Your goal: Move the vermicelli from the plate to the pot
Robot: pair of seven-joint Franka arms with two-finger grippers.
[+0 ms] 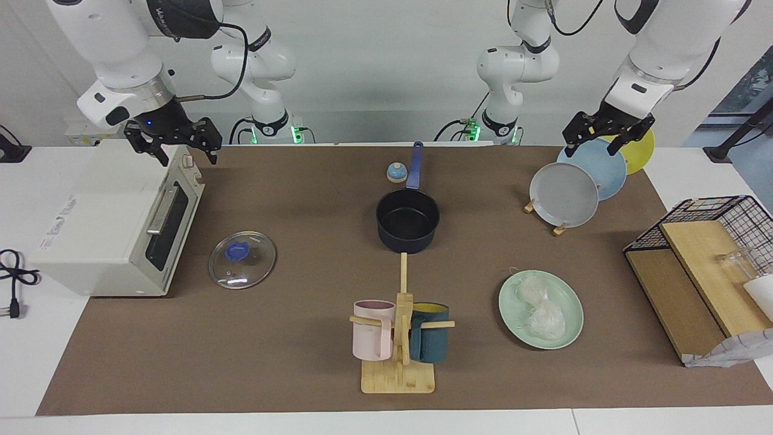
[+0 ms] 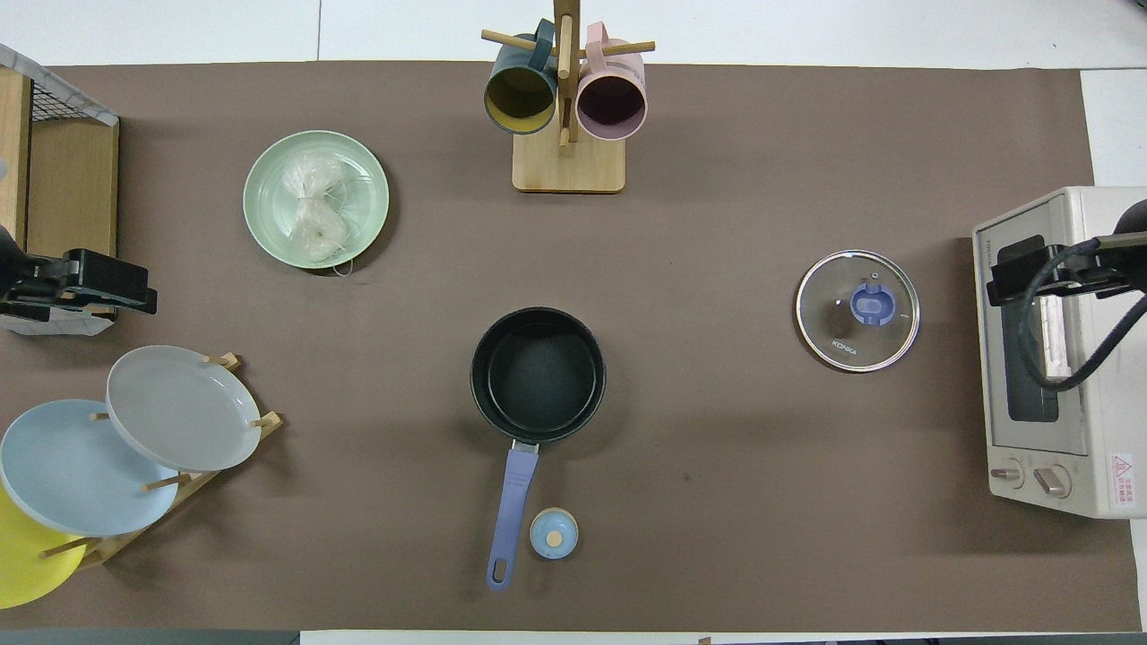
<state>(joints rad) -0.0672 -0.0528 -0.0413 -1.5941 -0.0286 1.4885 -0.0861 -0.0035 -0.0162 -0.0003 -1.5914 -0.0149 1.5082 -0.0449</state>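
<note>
One whitish vermicelli bundle lies on the mint-green plate (image 1: 571,315) (image 2: 269,215). The plate is farther from the robots than the pot, toward the left arm's end. The dark pot (image 1: 407,219) (image 2: 538,372) stands empty mid-table, its blue handle (image 1: 415,166) (image 2: 513,511) pointing toward the robots. My left gripper (image 1: 604,136) (image 2: 134,287) is open, empty and raised by the plate rack. My right gripper (image 1: 175,145) (image 2: 1008,278) is open, empty and raised over the toaster oven.
A rack (image 1: 531,206) holds grey (image 2: 179,408), light blue (image 2: 63,466) and yellow plates. A mug tree (image 1: 401,338) carries pink and teal mugs. A glass lid (image 1: 242,260) lies beside the toaster oven (image 1: 102,223). A small blue bell (image 1: 396,173) sits by the handle. A wire-and-wood shelf (image 1: 694,272) stands at the left arm's end.
</note>
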